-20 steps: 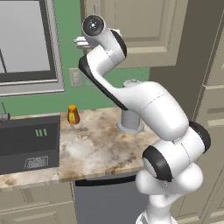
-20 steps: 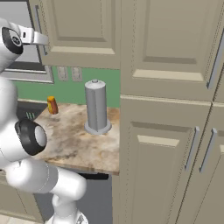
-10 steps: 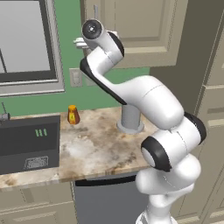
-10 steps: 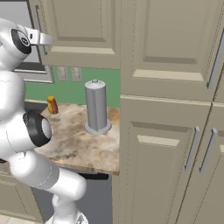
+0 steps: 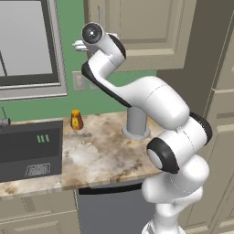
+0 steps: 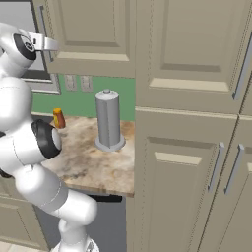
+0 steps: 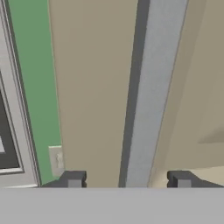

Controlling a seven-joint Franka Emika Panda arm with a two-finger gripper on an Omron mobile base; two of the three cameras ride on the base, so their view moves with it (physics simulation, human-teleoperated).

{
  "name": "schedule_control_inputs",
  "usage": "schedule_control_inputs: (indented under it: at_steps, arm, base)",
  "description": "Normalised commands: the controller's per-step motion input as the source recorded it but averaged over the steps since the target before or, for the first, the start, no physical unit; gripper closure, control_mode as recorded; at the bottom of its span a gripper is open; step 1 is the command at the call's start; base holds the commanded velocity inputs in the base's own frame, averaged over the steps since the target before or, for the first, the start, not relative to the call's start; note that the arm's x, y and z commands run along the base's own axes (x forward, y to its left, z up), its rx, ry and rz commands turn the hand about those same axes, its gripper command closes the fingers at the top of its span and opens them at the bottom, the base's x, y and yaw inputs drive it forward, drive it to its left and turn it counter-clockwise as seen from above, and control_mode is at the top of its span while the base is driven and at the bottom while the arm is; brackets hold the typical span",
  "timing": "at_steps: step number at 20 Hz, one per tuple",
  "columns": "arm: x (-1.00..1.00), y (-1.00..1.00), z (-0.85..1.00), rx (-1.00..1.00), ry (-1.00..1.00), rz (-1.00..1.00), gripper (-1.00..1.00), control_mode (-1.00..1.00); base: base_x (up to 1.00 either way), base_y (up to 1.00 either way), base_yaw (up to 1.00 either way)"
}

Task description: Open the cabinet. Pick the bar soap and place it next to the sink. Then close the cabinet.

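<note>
A beige kitchen with a green wall, and a speckled stone counter (image 5: 105, 151) running along the front of it. On the counter nearest the robot stands a grey paper-towel holder (image 6: 109, 120), and further back by the wall a small amber jar (image 5: 76, 119) with a dark cap; the dark sink (image 5: 27, 151) lies off to the left. Above them hangs the cabinet (image 6: 93, 34), its door shut, so the bar soap is presumably behind it.

The arm rises from the base, bends at the elbow over the counter and reaches up and back, with the wrist turned level toward the door's edge. The gripper (image 7: 127, 178) straddles the long silver bar handle (image 7: 153, 96), one finger on each side with a gap showing; the jaws are apart and not clamped on it.

The risk I see is an off-centre grasp: the handle sits closer to one finger, so closing could nudge the hand sideways or pinch only an edge. A weak hold would likely slip once the door is pulled. Pulling straight instead of along the door's swing could also strain the wrist
</note>
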Motion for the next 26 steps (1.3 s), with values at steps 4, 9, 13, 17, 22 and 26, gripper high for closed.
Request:
schedule_control_inputs:
  at_steps: [4,9,13,17,22,26]
  arm:
    - [0.34,0.11,-0.04,0.00,-0.01,0.02,1.00,-1.00]
    - [0.24,0.03,-0.11,0.00,-0.04,0.00,1.00,-1.00]
    - [0.07,0.00,-0.11,0.00,-0.08,0.01,1.00,-1.00]
    - [0.00,0.00,-0.09,0.00,-0.11,0.00,1.00,-1.00]
    - [-0.13,0.00,-0.01,0.00,-0.07,0.01,1.00,-1.00]
    - [-0.19,0.00,0.00,0.00,-0.01,0.05,1.00,-1.00]
  base:
    - [0.00,0.00,0.00]
    - [0.00,0.00,0.00]
    - [0.00,0.00,0.00]
    - [0.00,0.00,0.00]
    - [0.00,0.00,0.00]
    - [0.00,0.00,0.00]
